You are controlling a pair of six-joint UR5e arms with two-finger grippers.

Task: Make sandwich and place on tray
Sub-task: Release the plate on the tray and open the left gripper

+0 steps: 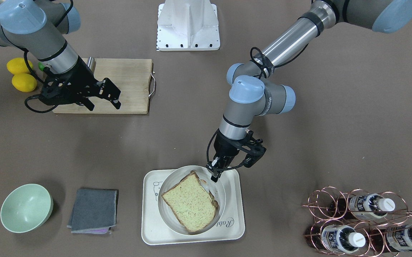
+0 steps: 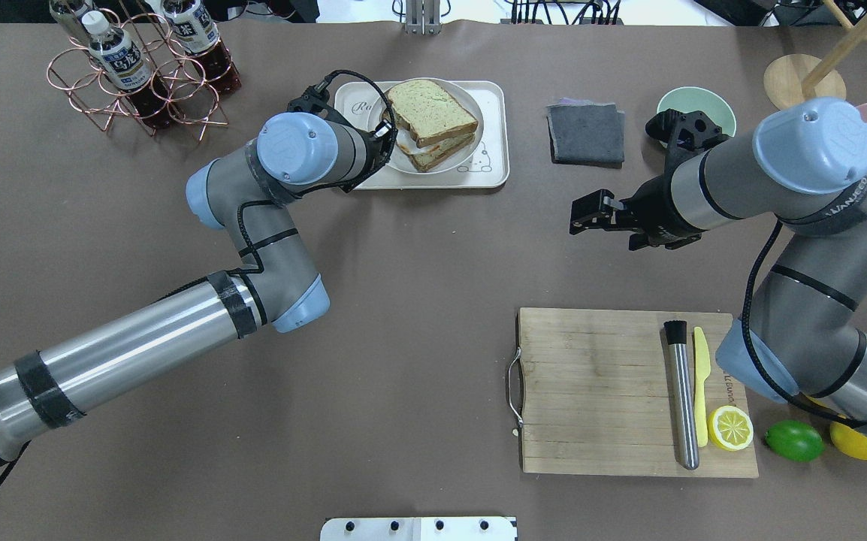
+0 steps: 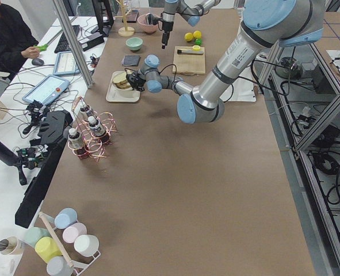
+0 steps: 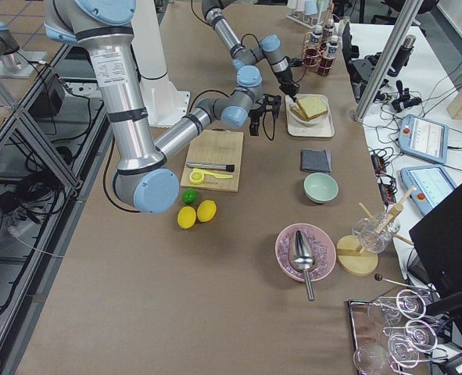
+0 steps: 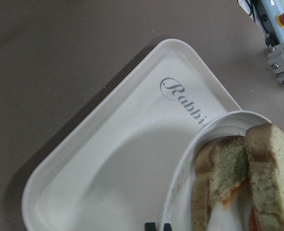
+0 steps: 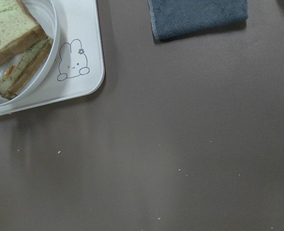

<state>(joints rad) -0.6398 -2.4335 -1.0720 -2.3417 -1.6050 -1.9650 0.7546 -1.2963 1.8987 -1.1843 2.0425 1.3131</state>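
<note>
Cream tray [image 1: 149,228] near the table's far edge carries the plate [image 1: 170,219] with the sandwich [image 1: 191,205]. Left gripper [image 1: 215,175], jaws narrow, pinches the plate's near rim, sandwich just beyond; right gripper [image 1: 105,106] hangs wide open, well apart.

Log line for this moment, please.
sandwich: on plate, plate on tray | left pincer: shut on plate rim | right pincer: open, empty

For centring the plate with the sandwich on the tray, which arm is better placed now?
Left. The left claw looks pinched on the rim of the plate, on the tray. The right claw hangs open over the table, apart from the tray, and would have to travel first.
</note>
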